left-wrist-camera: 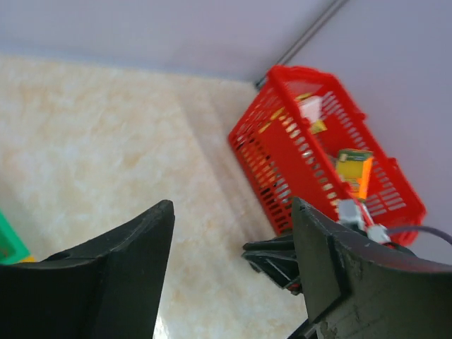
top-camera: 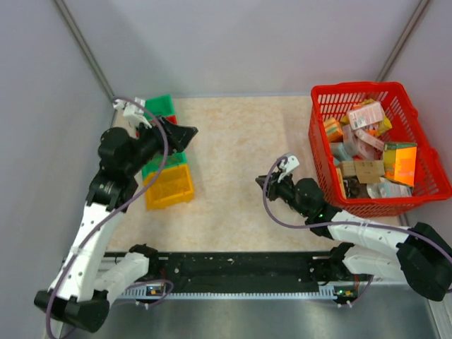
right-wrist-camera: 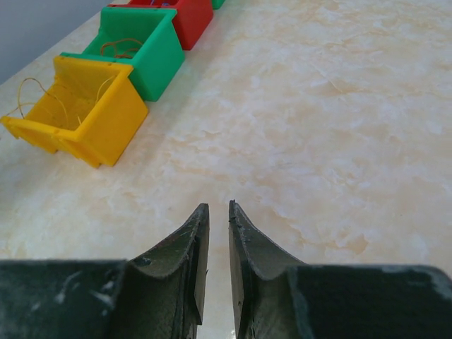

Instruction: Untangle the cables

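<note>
Cables (right-wrist-camera: pixel 39 95) lie as hair-thin yellowish loops inside the yellow bin (right-wrist-camera: pixel 99 123), and you can see a few more orange strands in the green bin (right-wrist-camera: pixel 152 49) touching it. Both bins stand upright at the left of the table, with a red bin (right-wrist-camera: pixel 192 18) next in the row.

Your left gripper (top-camera: pixel 185 133) is raised above those bins. Its arm climbs from the near-left corner, folds at the elbow and points the fingers right, towards the middle of the table. In its wrist view the left gripper's jaws (left-wrist-camera: pixel 232 212) stand wide apart with only the table, the red basket and the right gripper's tip in view beyond them, so nothing is held.

Your right arm reaches low and leftward from the near-right corner, and the right gripper (top-camera: pixel 265 182) hovers close above the centre of the table, well apart from the bins. From the right wrist camera its jaws (right-wrist-camera: pixel 217 205) are drawn almost together, leaving a thin slit. You cannot make out any wire in that slit.

You are working on a beige marbled table top (top-camera: pixel 233 155) enclosed by pale lilac-grey wall panels. A red basket (top-camera: pixel 367 205) full of packets stands at the right edge, and a black rail (top-camera: pixel 233 267) runs along the near edge between the arm bases.
</note>
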